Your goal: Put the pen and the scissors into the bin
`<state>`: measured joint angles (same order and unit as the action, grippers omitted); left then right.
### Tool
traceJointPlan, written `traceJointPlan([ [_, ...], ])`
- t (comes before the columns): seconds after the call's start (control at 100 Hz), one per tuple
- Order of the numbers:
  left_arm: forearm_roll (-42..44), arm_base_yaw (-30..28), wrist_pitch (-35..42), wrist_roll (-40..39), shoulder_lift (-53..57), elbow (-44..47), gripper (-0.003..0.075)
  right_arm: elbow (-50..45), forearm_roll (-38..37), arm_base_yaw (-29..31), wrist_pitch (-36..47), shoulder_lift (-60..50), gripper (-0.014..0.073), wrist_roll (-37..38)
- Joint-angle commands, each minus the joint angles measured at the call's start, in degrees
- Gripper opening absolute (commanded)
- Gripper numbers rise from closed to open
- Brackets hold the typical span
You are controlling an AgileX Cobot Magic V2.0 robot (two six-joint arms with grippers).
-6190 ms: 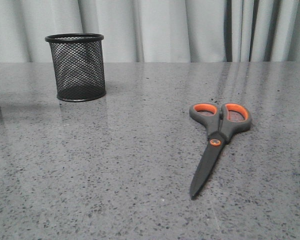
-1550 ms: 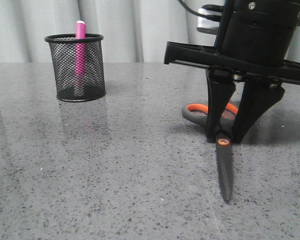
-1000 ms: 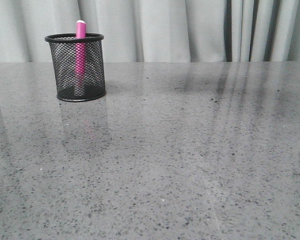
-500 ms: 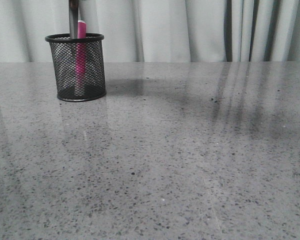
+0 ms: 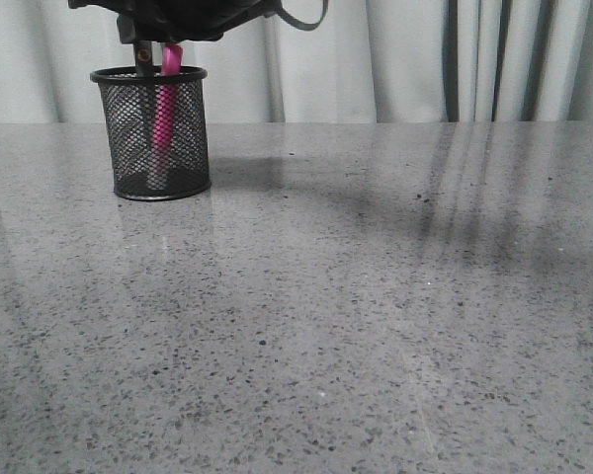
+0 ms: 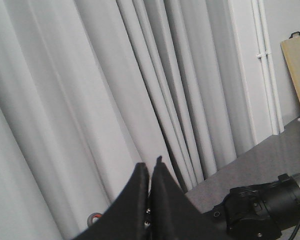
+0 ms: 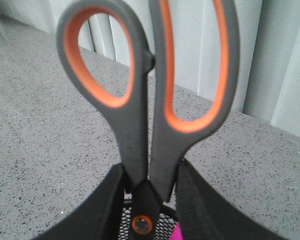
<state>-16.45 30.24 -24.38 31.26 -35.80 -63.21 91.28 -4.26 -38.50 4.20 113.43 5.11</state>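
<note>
The bin (image 5: 161, 133), a black mesh cup, stands at the table's far left. The pink pen (image 5: 164, 99) leans inside it. My right gripper (image 5: 154, 41) hangs directly over the rim, opening around the scissors (image 5: 142, 59), whose dark blade points down into the cup. In the right wrist view the fingers (image 7: 190, 200) are opening around the scissors (image 7: 140, 140) just below the orange-lined loops. The orange pivot (image 7: 141, 223) is just above the bin's rim, beside the pen (image 7: 178, 234). My left gripper (image 6: 150, 167) is shut on nothing and faces the curtain.
Grey speckled table (image 5: 356, 316) stretches in front and to the right of the bin, with a pale curtain (image 5: 415, 59) behind it. In the left wrist view, part of the other arm (image 6: 260, 207) and a wooden board (image 6: 297, 65) show.
My right gripper has come down into the front view above the bin, lowering the scissors' blade deeper into it. The pen now leans instead of standing upright.
</note>
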Motion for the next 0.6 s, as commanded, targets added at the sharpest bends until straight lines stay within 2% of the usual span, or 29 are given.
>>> traceJointPlan([
  [0.0, -0.44, 0.39, 3.68, 0.03, -0.29, -1.65, -0.0019, 1.60, -0.31, -0.04, 3.98, -3.69, 0.0310, -0.50],
  [0.07, -0.44, 0.39, 3.30, 0.03, -0.29, -1.65, -0.0019, 1.60, -0.31, -0.04, 3.46, -4.20, 0.0405, -0.40],
  [0.14, -0.44, 0.39, 2.77, 0.03, -0.29, -1.65, -0.0019, 1.60, -0.11, -0.04, 2.93, -5.08, 0.0447, -0.25],
  [0.44, 0.51, 0.39, 1.97, -0.22, 0.10, -1.32, -0.0019, 1.60, 1.73, -0.14, -4.20, -12.73, 0.0440, -0.04],
  [0.51, 1.60, 0.26, 1.97, -1.44, 0.95, 0.29, -0.0019, 1.60, 2.18, -0.37, -8.52, -16.22, 0.0360, -0.04],
  [0.58, 4.77, -0.57, 1.32, -6.11, 3.32, 3.64, -0.0019, 1.10, 1.48, -0.79, -13.53, -20.44, 0.0148, -0.71],
  [0.59, 5.69, -0.83, 1.19, -7.47, 3.65, 4.49, -0.0019, 0.79, 1.05, -0.76, -13.89, -21.42, 0.0092, -0.85],
])
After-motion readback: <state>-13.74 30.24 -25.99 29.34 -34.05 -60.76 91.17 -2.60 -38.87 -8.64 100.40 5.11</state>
